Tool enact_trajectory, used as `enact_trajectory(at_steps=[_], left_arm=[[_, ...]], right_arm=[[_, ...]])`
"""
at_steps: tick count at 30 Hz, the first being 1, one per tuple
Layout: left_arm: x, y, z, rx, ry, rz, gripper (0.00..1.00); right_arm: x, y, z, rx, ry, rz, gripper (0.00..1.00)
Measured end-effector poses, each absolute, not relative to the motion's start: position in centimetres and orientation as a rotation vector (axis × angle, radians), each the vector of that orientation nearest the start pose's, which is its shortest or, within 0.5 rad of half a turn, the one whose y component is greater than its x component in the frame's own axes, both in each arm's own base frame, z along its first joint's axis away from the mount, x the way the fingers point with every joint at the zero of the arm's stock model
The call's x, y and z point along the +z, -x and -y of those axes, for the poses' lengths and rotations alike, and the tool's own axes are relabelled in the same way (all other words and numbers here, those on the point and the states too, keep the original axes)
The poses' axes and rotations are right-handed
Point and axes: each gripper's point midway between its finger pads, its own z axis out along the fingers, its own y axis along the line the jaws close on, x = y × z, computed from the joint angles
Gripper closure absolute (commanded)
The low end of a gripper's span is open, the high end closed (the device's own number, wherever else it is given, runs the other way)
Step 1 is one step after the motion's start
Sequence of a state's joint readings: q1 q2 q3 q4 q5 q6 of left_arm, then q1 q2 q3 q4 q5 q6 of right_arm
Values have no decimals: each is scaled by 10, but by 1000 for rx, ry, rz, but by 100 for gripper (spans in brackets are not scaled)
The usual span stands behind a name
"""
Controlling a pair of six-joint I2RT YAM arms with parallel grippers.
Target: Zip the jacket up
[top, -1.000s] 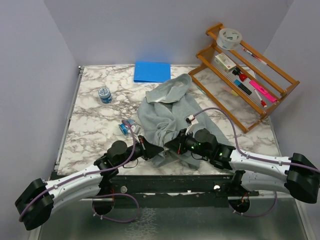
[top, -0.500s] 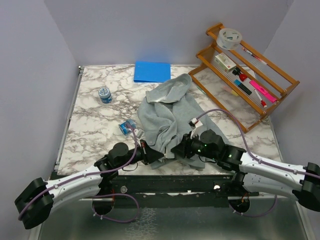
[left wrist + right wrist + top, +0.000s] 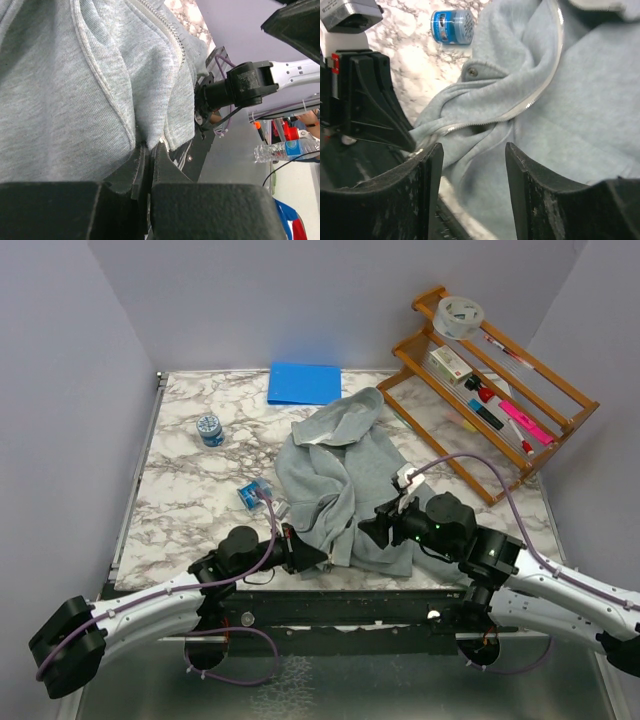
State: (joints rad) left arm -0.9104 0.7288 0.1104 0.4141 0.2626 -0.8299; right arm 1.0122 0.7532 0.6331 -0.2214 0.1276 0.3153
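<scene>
The light grey-green jacket (image 3: pixel 340 470) lies crumpled on the marble table (image 3: pixel 180 490), hood toward the back and hem at the front edge. My left gripper (image 3: pixel 318 558) is shut on the bottom hem beside the zipper; in the left wrist view its fingertips (image 3: pixel 149 146) pinch the jacket (image 3: pixel 75 90) just below the zipper teeth (image 3: pixel 160 25). My right gripper (image 3: pixel 368 530) hangs open well above the jacket to the right. In the right wrist view nothing is between its fingers (image 3: pixel 474 150), and the jacket (image 3: pixel 580 100) with its partly open zipper (image 3: pixel 520 112) lies below.
A blue folder (image 3: pixel 304 383) lies at the back of the table and a small blue jar (image 3: pixel 210 429) at the left. A second small blue jar lies on its side left of the jacket. A wooden rack (image 3: pixel 490 390) with pens and tape stands at the right.
My right gripper has opened, let go of the jacket's hem and drawn back to the right. The left gripper stays shut on the hem in the same place.
</scene>
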Motion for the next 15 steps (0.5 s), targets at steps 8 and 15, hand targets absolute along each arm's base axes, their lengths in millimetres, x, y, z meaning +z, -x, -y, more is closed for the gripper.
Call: enact_trajectory(at_steps=[8,15], left_arm=[[118,-111,269,-1428,-307,-2020,100],[120,-111,268,-1434,-304,-2014,100]], right_arm=[[203,-173,-271,528,1123,-1605,32],[183,-97,-298,470,1594,-1072,32]])
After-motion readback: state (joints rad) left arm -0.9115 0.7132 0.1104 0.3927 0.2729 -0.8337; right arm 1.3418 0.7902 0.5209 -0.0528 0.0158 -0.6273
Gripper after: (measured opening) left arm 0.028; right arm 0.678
